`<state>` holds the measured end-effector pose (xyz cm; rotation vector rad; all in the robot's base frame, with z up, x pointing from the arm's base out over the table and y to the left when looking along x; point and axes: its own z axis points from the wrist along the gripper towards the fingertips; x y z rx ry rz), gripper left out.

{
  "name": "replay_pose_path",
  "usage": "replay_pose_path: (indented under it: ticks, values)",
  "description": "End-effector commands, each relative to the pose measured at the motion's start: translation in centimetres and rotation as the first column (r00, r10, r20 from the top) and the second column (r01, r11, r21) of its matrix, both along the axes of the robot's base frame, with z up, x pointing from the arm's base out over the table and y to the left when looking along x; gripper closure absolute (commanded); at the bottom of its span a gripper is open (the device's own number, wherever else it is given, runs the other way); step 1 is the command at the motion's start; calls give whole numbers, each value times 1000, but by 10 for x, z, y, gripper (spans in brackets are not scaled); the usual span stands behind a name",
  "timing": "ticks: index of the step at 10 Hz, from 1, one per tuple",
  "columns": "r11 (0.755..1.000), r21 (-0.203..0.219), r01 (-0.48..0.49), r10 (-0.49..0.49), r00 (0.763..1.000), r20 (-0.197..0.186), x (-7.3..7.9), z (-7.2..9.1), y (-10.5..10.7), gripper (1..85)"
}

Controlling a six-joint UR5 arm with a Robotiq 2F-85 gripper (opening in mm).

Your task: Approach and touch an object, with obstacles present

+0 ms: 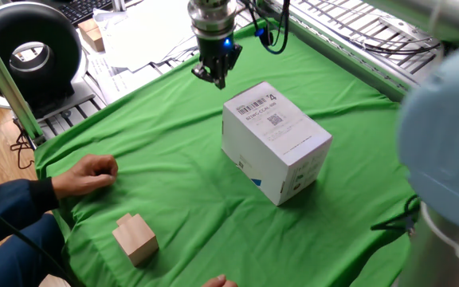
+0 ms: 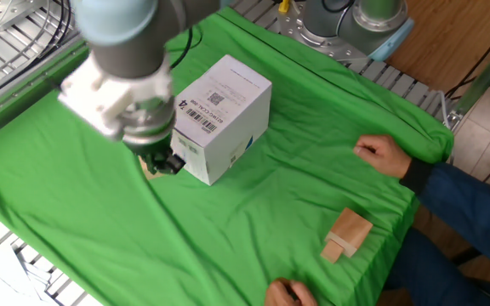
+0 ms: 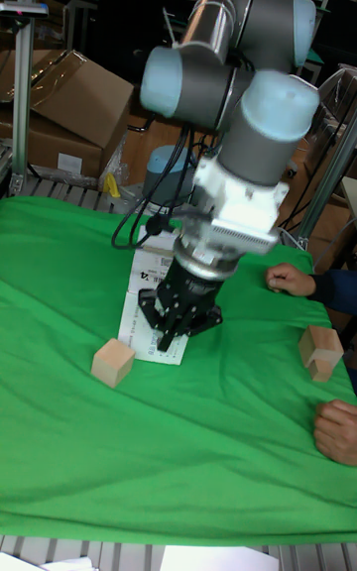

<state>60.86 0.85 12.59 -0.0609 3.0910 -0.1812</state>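
Note:
A small wooden cube (image 3: 112,362) sits on the green cloth (image 1: 174,191) left of a white cardboard box (image 1: 276,139) in the tall fixed view. In the other fixed view only a tan sliver (image 2: 147,168) shows behind the gripper. My gripper (image 1: 213,78) hangs just past the box's far corner, fingers drawn together to a point with nothing between them. In the tall fixed view the gripper (image 3: 167,338) is in front of the box (image 3: 139,328), right of the cube and apart from it. I see the gripper (image 2: 167,164) well above the cloth beside the box (image 2: 219,115).
A second, notched wooden block (image 1: 135,238) lies near a person's hand (image 1: 90,171) at the cloth's edge, also seen as the block (image 2: 347,235) and hand (image 2: 381,155). Another hand (image 3: 337,430) rests at the near right. Papers and a black round device (image 1: 30,52) lie beyond the cloth.

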Motion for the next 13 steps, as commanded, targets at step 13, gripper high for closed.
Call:
replay_pose_path:
  ticks: [13]
  values:
    - [994,99,-37,38,999,-10,-82,50,43,833]
